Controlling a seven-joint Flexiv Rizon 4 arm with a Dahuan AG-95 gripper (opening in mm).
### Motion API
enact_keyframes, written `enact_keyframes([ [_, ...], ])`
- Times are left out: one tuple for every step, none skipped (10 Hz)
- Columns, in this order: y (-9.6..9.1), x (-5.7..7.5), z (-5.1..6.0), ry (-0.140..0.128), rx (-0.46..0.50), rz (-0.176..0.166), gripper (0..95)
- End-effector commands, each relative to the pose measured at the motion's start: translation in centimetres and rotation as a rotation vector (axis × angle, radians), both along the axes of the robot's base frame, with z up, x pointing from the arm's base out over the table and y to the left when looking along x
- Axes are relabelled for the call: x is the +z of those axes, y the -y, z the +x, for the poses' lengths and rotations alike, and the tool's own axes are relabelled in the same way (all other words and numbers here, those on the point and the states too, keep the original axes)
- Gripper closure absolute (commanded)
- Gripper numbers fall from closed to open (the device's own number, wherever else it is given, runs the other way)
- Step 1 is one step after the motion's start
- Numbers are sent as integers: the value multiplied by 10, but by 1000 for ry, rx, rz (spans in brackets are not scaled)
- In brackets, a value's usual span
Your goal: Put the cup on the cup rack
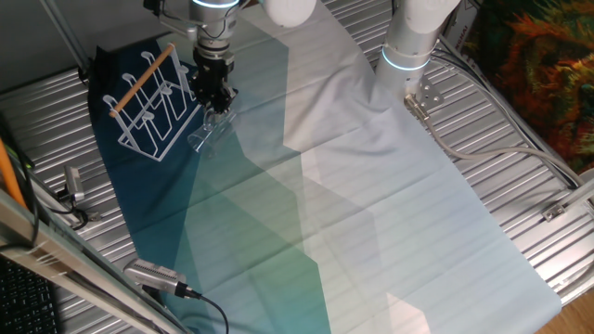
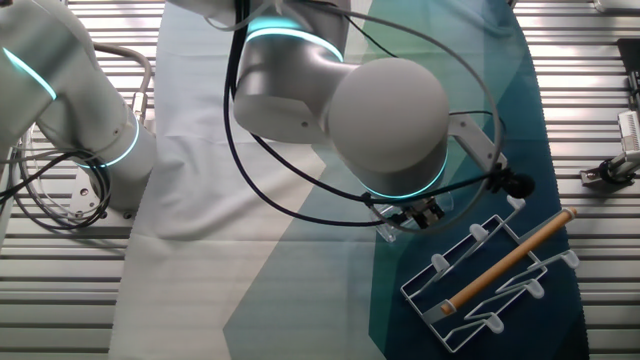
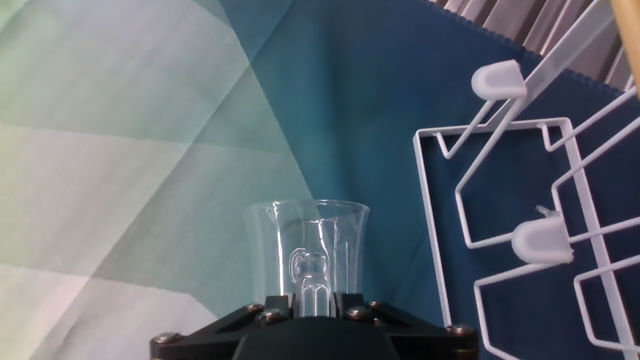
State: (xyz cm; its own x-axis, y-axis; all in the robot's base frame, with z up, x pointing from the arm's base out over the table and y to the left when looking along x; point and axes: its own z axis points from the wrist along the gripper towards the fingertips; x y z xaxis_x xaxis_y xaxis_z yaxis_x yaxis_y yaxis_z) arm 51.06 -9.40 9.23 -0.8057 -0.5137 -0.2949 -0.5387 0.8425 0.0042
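One fixed view shows the counter [image 1: 520, 186] draped in a blue-green cloth [image 1: 278, 241], with the cup rack [image 1: 158, 102] at its far left. The tool [image 1: 213, 93] hangs just right of the rack, closed on the cup [image 1: 208, 133], which is tilted and carried just above the cloth. In the hand view the cup [image 3: 308, 250] sits between the jaws, mouth pointing away, left of the nearest pegs. Judged step: carrying the cup to the rack. Next it calls for turning the mouth toward a free peg [image 3: 541, 240] and sliding it on
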Motion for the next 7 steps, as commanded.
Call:
enact_keyframes([
  [0,-6,-2,2,0,-1,760],
  [0,-6,-4,4,-1,1,760],
  [0,-7,-5,5,-3,3,760],
  [0,-7,-7,8,-2,3,760],
  [0,-8,-7,10,-3,5,760],
  [0,-8,-7,12,-3,5,760],
  [0,-9,-7,12,-3,6,760],
])
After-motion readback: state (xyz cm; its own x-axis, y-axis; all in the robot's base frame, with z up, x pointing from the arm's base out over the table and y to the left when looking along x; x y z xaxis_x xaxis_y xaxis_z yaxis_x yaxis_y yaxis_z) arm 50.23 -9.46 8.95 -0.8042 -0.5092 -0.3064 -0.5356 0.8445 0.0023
